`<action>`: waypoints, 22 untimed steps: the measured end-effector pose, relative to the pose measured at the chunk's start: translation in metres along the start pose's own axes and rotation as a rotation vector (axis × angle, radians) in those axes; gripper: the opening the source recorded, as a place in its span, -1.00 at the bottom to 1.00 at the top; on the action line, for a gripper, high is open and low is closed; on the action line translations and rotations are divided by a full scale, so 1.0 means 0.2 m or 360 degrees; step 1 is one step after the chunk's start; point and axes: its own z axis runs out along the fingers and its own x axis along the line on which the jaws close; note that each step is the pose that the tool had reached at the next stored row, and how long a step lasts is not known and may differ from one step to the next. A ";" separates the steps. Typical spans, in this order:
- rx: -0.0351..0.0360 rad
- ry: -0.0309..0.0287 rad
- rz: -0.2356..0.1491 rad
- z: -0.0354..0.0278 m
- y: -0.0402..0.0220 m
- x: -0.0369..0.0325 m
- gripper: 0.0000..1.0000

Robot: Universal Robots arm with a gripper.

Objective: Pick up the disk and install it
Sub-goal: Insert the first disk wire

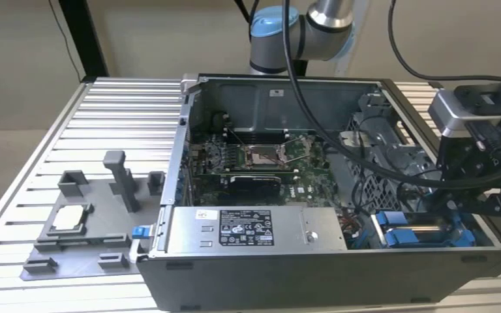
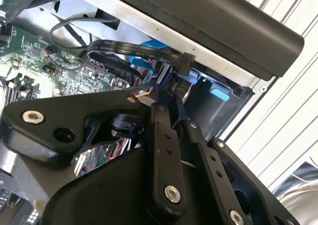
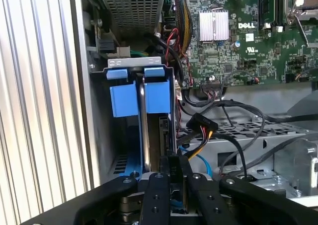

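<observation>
1. Holds the pincer empty just short of the disk's near end, fingers (image 3: 156, 195) drawn close together.
2. Shows the disk on edge straight ahead of the pincer, down in the bay of the open computer case (image 1: 320, 274) — blue carrier tabs (image 3: 158, 97) at the far end.
3. Shows cables (image 3: 201, 121) just beside the pincer, the motherboard (image 3: 238, 46) well beyond.
4. Rests the case on the slatted tabletop (image 1: 102, 104).

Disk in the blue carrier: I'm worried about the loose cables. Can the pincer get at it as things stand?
Probably yes. The pincer hangs at the open mouth of the bay, in line with the disk. The cables lie beside the bay, not across it.
</observation>
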 end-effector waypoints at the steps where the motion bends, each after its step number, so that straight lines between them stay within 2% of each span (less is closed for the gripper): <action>1: 0.0000 0.00000 0.0000 0.002 -0.004 0.000 -1.00; 6: -0.0009 0.00011 0.0001 0.005 -0.010 0.000 -1.00; 17: -0.0010 0.00011 0.0001 0.017 -0.010 0.000 -1.00; 22: -0.0016 0.00017 0.0001 0.022 -0.010 0.001 -1.00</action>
